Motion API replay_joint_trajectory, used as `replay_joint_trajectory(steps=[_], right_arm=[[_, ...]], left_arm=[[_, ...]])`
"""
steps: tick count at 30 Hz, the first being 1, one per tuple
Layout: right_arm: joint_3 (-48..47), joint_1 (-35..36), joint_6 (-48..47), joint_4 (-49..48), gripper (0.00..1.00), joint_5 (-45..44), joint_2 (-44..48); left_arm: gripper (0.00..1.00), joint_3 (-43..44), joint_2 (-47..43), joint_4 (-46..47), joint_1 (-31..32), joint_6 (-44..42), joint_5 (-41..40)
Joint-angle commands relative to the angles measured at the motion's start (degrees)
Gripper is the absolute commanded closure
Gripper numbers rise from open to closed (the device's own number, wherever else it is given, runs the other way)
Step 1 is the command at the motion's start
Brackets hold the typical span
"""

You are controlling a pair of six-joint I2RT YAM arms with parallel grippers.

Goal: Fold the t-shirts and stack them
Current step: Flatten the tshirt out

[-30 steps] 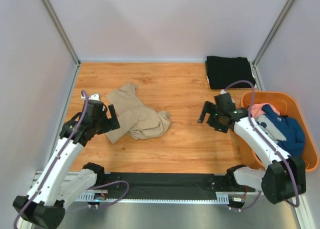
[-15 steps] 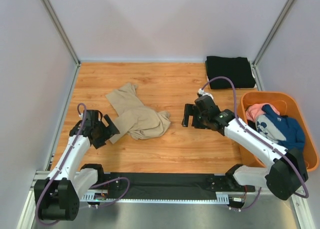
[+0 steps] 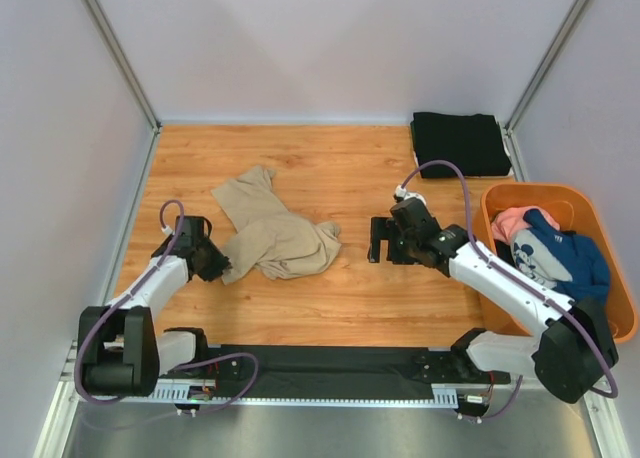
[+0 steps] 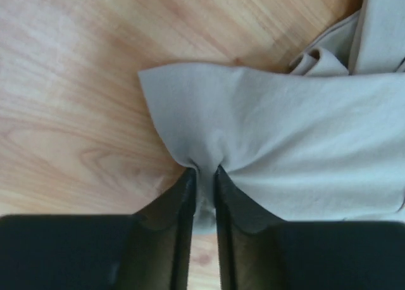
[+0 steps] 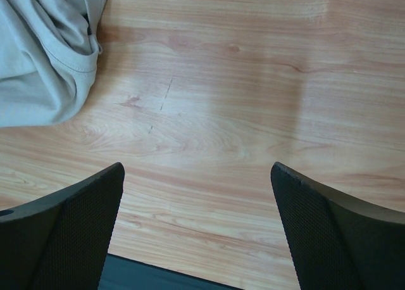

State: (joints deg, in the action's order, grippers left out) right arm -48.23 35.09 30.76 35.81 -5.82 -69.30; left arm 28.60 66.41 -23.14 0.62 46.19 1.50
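Tan t-shirt (image 3: 275,238), corner tight within left end effector (image 4: 204,171); right end effector (image 3: 377,240) wide open, empty, near it.

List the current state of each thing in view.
tan t-shirt, crumpled, unfolded, one edge pinched.
left gripper, jaws closed on the tan t-shirt.
right gripper, jaws open, empty.
black t-shirt, folded, far right corner.
pink t-shirt, bunched in the orange tub.
blue t-shirt, bunched in the orange tub.

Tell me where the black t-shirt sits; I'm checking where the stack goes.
In the top view the black t-shirt lies folded at the far right corner of the table, just beyond the orange tub.
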Motion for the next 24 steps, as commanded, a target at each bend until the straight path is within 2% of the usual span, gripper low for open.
replay_joint_trajectory(steps=[1,2,5,8,11,14,16,17,18,19,20,21,24], right_arm=[[0.5,0.2,-1.4,-0.6,0.00,-2.3,2.3],[0.4,0.2,-1.4,-0.3,0.00,-3.1,2.8],[0.1,0.1,-1.5,1.5,0.00,-6.9,3.7],[-1.2,-1.2,-1.1,4.3,0.00,-10.0,5.8],[-2.0,-2.8,-0.4,6.5,0.00,-12.1,9.1],[-2.1,-4.0,0.4,7.4,0.00,-14.2,12.8],[-2.0,-4.4,0.9,8.3,0.00,-15.9,14.1],[-2.0,-4.8,1.1,8.7,0.00,-16.2,15.1],[-2.0,-4.9,1.2,9.3,0.00,-16.5,15.5],[-1.7,-5.0,1.4,9.5,0.00,-16.8,15.9],[-1.5,-5.0,1.4,10.0,0.00,-16.7,16.1],[-1.3,-5.0,1.7,10.1,0.00,-16.2,16.0],[-0.7,-5.0,1.1,8.3,0.00,-10.2,15.9]], left_arm=[[0.80,1.9,2.5,6.3,-0.2,-0.8,0.4],[1.00,2.7,2.6,6.3,-0.1,-1.1,1.1],[1.00,6.0,-0.7,4.2,3.8,-1.0,1.1],[1.00,10.3,-6.4,-1.2,12.7,0.2,-3.4],[1.00,15.2,-9.5,-5.3,26.0,0.6,-6.9],[1.00,22.9,-6.1,-10.5,36.0,-3.1,-7.8],[1.00,27.2,-2.0,-11.8,39.4,-7.1,-5.2],[0.96,28.0,-0.9,-12.3,40.8,-8.5,-3.8],[0.82,28.5,0.0,-12.8,42.9,-10.1,-1.2],[0.63,29.0,0.6,-13.3,43.5,-10.8,-0.5],[0.22,28.8,0.2,-13.9,43.8,-11.5,-0.7],[0.03,27.7,-0.7,-14.1,43.8,-11.6,-1.4],[0.00,27.3,-5.9,-16.6,43.6,-12.2,-10.5]])
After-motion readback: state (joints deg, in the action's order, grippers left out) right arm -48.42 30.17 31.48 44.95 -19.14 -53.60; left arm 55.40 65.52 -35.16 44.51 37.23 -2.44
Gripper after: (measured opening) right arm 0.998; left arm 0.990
